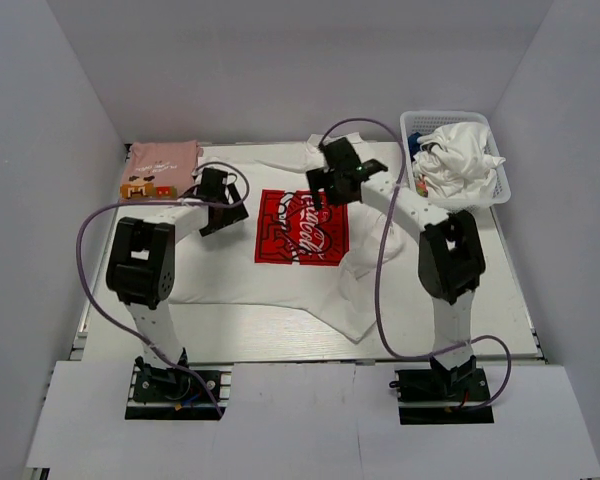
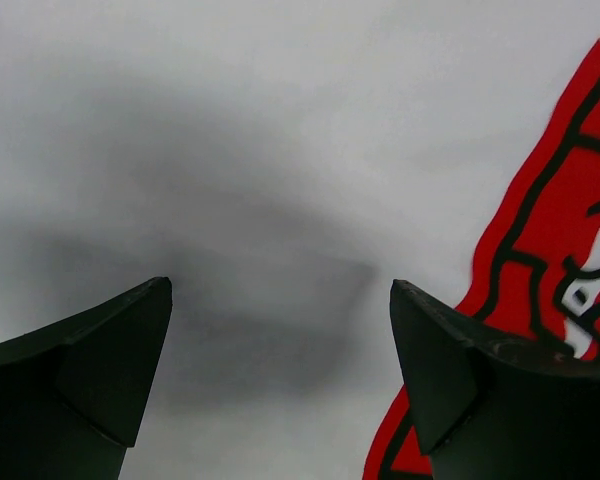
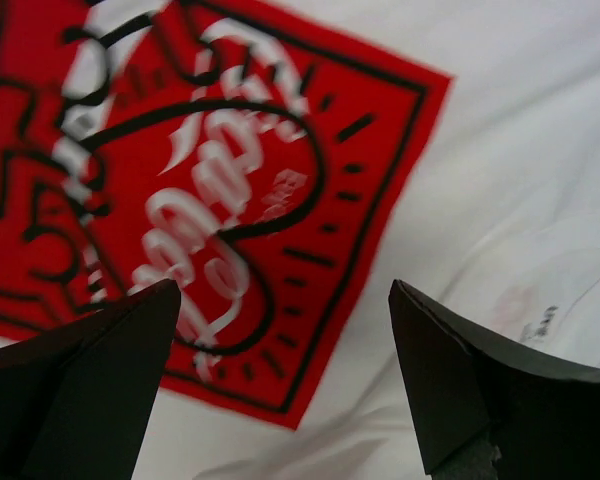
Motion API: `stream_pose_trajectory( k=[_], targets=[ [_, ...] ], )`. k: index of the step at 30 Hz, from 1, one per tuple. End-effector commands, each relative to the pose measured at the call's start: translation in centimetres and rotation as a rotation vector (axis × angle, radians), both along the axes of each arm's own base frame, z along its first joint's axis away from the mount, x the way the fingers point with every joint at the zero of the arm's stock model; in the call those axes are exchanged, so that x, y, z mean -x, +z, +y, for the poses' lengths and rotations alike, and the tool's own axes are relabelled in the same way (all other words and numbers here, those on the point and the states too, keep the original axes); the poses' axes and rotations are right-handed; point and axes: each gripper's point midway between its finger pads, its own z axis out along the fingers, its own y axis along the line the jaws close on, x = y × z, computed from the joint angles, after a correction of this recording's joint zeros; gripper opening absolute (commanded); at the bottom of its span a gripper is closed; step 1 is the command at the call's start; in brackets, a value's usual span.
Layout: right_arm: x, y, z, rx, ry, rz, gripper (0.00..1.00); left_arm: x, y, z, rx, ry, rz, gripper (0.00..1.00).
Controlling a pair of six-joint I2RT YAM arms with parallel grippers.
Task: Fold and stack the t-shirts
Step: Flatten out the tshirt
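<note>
The white t-shirt (image 1: pixel 220 270) lies spread on the table with its red Coca-Cola print (image 1: pixel 300 228) facing up. The pink t-shirt (image 1: pixel 160 165) lies folded at the far left, its orange-brown print toward me. My left gripper (image 1: pixel 216 210) is open and empty just above the white shirt (image 2: pixel 280 150), left of the print (image 2: pixel 560 260). My right gripper (image 1: pixel 325 190) is open and empty over the print's far right corner (image 3: pixel 230 200), near the shirt's collar.
A white mesh basket (image 1: pixel 500 178) at the far right holds more crumpled white clothes (image 1: pixel 455 160). Grey walls close in the table on three sides. Purple cables loop off both arms.
</note>
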Motion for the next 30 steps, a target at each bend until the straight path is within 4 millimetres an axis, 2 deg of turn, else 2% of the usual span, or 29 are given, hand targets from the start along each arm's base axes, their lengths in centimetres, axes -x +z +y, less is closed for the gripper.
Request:
stream_pose_trajectory(
  k=[1,2,3,4,5,6,8,9,10,11,12,13,14,15,16,17,18,19,20,22,24,28,30],
  targets=[
    [5.2,-0.6,0.9,0.077,0.004,0.034,0.9,3.2,0.8,-0.2,0.047,0.036,0.007,1.0],
    [6.9,-1.6,1.6,0.091,0.023,0.058,0.9,3.5,1.1,-0.1,0.051,0.036,-0.006,1.0],
    [8.1,-2.5,1.8,0.103,0.033,0.078,0.9,4.4,0.3,0.0,0.054,0.046,0.011,1.0],
    [8.8,-2.4,2.5,0.089,0.053,0.076,0.9,4.8,-0.2,0.1,0.05,0.047,0.025,1.0],
    [10.3,-2.5,4.1,0.078,0.094,0.083,0.9,4.9,-0.1,0.1,0.058,0.054,0.014,1.0],
    [11.4,-3.6,3.7,0.092,0.097,0.114,0.9,5.6,-0.8,0.3,0.053,0.054,0.035,1.0],
    [12.9,-3.8,4.2,0.06,0.069,0.142,0.9,5.6,-0.7,0.6,0.061,0.07,0.025,1.0],
    [14.5,-5.3,2.4,0.093,0.041,0.192,0.9,5.9,-1.1,1.1,0.058,0.082,0.037,1.0],
    [15.2,-5.8,1.6,0.093,0.019,0.22,0.9,5.9,-0.7,0.9,0.069,0.075,0.03,1.0],
    [15.7,-4.4,1.0,0.063,-0.014,0.199,0.9,6.1,-0.7,1.0,0.069,0.075,0.03,1.0],
    [18.1,-7.2,-2.2,0.128,-0.083,0.266,0.9,6.0,-0.7,1.4,0.053,0.098,0.024,1.0],
    [19.2,-7.5,-3.4,0.134,-0.14,0.289,0.9,6.3,-1.0,1.7,0.042,0.105,0.03,1.0],
    [19.8,-5.4,-4.8,0.107,-0.187,0.247,0.9,6.2,-0.6,1.6,0.044,0.104,0.02,1.0],
    [22.2,-7.7,-8.4,0.161,-0.315,0.302,0.9,6.4,-0.7,1.7,0.042,0.105,0.029,1.0],
    [23.2,-7.7,-9.7,0.164,-0.35,0.312,0.9,6.4,-1.0,1.9,0.034,0.12,0.034,1.0],
    [24.3,-5.8,-10.9,0.124,-0.382,0.288,0.9,6.3,-0.7,1.9,0.033,0.12,0.037,1.0],
    [27.0,-7.8,-13.9,0.181,-0.439,0.351,0.9,6.0,-0.8,1.8,0.033,0.12,0.037,1.0],
    [27.4,-6.9,-14.0,0.117,-0.495,0.334,0.9,6.3,-1.3,2.1,0.018,0.127,0.055,1.0],
    [28.5,-6.9,-14.9,0.118,-0.521,0.364,0.9,6.3,-1.2,2.2,0.016,0.141,0.057,1.0],
    [29.0,-5.7,-15.1,0.039,-0.546,0.337,0.9,6.3,-1.3,2.4,0.005,0.146,0.066,1.0],
    [28.3,-3.7,-14.7,-0.023,-0.523,0.285,0.9,6.0,-1.0,2.3,0.007,0.146,0.057,1.0],
    [25.0,-1.1,-13.1,-0.057,-0.378,0.162,0.9,5.9,-0.6,2.0,0.027,0.135,0.05,1.0],
    [22.2,0.0,-11.4,-0.1,-0.355,0.095,0.9,5.4,0.1,1.8,0.029,0.112,0.027,1.0]
  ],
)
